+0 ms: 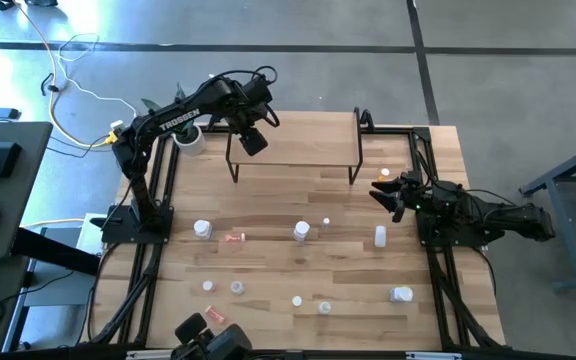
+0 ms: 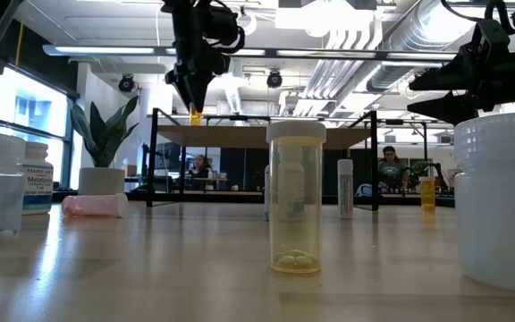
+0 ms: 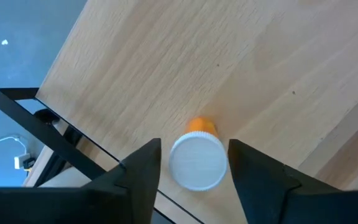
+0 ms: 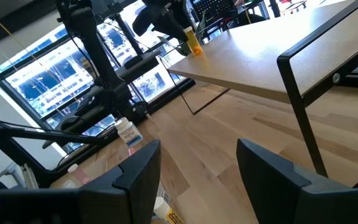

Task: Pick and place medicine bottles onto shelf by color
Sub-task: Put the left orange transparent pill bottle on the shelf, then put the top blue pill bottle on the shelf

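Medicine bottles lay scattered over the table [image 1: 268, 265] as I watched from my remote station, most of them white or clear, standing or tipped on the planks in front of the shelf [image 1: 308, 140]. One orange bottle with a white cap [image 3: 197, 157] stood upright on the shelf's light-wood board, near its left end and close to the edge, and I saw it between the fingers [image 3: 138, 177] of the left gripper [image 1: 252, 140], which hung over it. Those fingers stood apart on either side of the cap, with a sliver of space showing on each side, so I read the grip as released. A second small orange bottle [image 1: 385, 174] stood on the table just off the shelf's right legs. My right gripper [image 1: 385, 196] waited above the table near that bottle, beside the shelf's right end, its fingers spread and holding nothing. In the low view a tall clear vial [image 2: 296, 197] with pale pills at its bottom stood close to the camera, and a pink bottle [image 2: 94, 206] lay on its side farther left. A potted plant [image 2: 104, 148] stood on the table near its left rear corner.
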Available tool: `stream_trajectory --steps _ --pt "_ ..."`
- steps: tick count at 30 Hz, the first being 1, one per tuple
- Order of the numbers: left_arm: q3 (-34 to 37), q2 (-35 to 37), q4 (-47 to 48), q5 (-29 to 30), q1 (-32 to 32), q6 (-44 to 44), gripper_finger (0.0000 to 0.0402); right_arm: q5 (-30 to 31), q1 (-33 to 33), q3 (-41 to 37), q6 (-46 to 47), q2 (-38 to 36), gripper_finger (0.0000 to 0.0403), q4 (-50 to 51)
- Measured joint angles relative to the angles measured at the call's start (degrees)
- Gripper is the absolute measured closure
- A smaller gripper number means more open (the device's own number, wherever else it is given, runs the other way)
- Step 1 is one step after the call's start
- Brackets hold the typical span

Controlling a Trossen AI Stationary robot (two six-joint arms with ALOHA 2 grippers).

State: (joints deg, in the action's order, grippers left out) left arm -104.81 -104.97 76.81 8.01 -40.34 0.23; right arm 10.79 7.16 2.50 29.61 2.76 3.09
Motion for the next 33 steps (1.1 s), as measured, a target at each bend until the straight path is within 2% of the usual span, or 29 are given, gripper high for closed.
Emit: stream_trajectory --steps 6,13,20,25,28,33 --pt "0.0 0.0 -0.1 0.0 0.0 0.9 0.0194 0.0 0.0 0.0 0.0 0.0 0.0201 0.0" --pt "-0.5 0.0 -0.1 0.3 0.0 1.9 0.0195 0.0 0.0 0.0 0.0 0.0 0.0201 0.0" --pt "-6.6 0.1 0.4 1.2 -0.2 2.7 0.0196 0.4 0.0 0.0 2.1 0.0 0.0201 -1.8" --pt "-12.5 0.2 3.5 2.0 -0.2 4.1 0.0196 1.9 0.0 0.0 3.4 0.0 0.0201 -7.9" --pt "-15.0 1.0 4.4 -0.8 -0.1 5.1 0.0196 3.0 0.0 0.0 3.4 0.0 0.0201 -13.6" --pt "-15.2 5.2 4.0 -10.2 1.1 4.9 0.0196 3.4 0.0 0.0 1.3 0.0 0.0201 -21.3"
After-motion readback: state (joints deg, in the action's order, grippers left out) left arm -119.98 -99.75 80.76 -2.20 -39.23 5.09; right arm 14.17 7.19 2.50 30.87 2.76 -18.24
